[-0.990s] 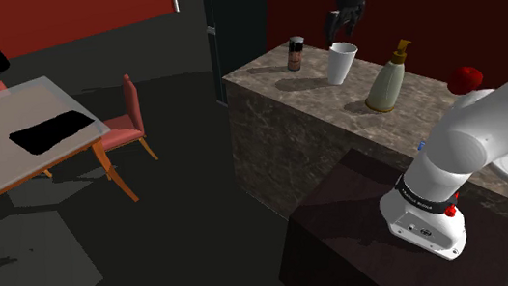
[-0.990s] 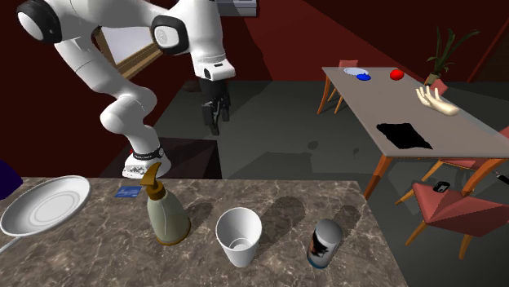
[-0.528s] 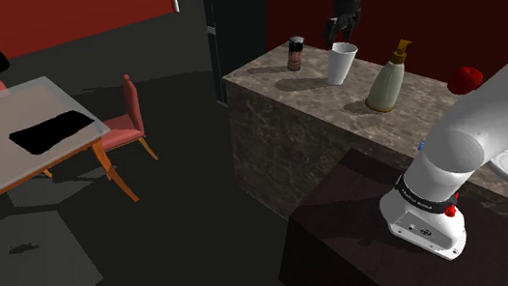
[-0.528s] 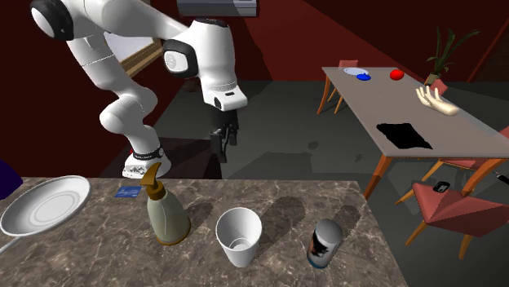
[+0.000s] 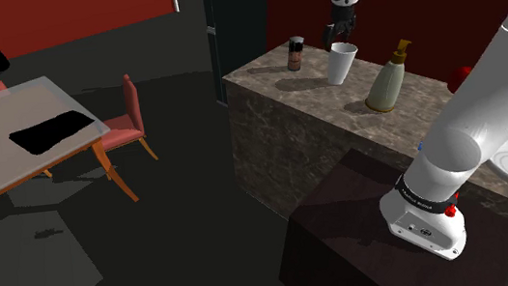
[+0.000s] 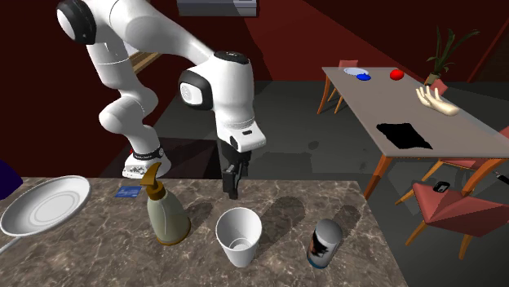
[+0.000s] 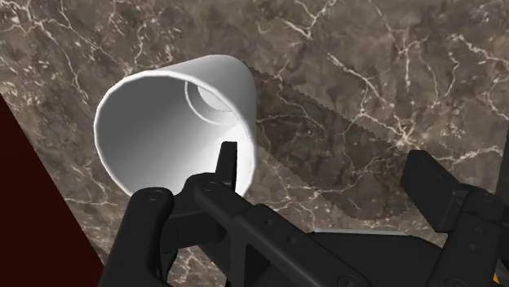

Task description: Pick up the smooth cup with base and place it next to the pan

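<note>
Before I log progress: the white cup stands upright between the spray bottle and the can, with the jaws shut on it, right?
Not shut on it: the wrist view shows the jaws open, the white cup not between them. It does stand upright between the spray bottle and the can.

arm [image 5: 476,104]: one, glossy white, built of thick rounded tubular links.
joint caps [image 6: 191,90]: dark round discs set into the link ends.
base [image 5: 424,224]: white flared foot. black band [image 5: 421,199] around it with small pale lettering, unreadable. red dot [image 5: 451,211] on its side.
gripper [image 6: 233,192]: all black, with an angular body and two blocky fingers [image 7: 444,200]. round pivot screws [image 7: 204,187] on the body, seen in the wrist view.
</note>
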{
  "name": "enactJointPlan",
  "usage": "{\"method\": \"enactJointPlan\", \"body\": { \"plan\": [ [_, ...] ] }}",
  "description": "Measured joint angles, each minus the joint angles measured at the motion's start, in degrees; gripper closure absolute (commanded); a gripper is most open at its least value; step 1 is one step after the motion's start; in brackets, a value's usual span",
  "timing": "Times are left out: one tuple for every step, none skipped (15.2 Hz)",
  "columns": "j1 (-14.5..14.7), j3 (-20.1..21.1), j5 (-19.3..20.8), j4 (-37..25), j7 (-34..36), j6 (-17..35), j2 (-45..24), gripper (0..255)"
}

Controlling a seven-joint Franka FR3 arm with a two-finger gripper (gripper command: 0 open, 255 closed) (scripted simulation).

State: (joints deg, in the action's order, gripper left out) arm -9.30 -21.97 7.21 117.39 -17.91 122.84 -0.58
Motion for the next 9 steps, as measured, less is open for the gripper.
{"method": "enactJointPlan", "body": {
  "plan": [
    [-0.47,-0.44,-0.91,-2.05,-1.17,0.24,-2.47,0],
    [-0.91,-0.73,-1.62,-3.22,-2.00,0.91,-4.52,0],
    [-1.50,-1.07,-2.25,-4.09,-3.00,1.65,-6.30,0],
    [-1.83,-1.15,-2.90,-5.25,-3.56,1.99,-7.94,0],
    [-1.95,-1.13,-3.19,-5.60,-3.74,2.39,-8.77,0],
    [-2.11,-1.16,-3.39,-5.29,-3.95,3.16,-9.28,0],
    [-2.22,-1.15,-3.62,-5.29,-4.09,3.69,-9.84,0],
    [-2.34,-1.15,-3.81,-4.97,-4.24,4.47,-10.32,0],
    [-2.47,-1.12,-4.06,-5.03,-4.42,4.97,-10.90,0]
  ]
}}
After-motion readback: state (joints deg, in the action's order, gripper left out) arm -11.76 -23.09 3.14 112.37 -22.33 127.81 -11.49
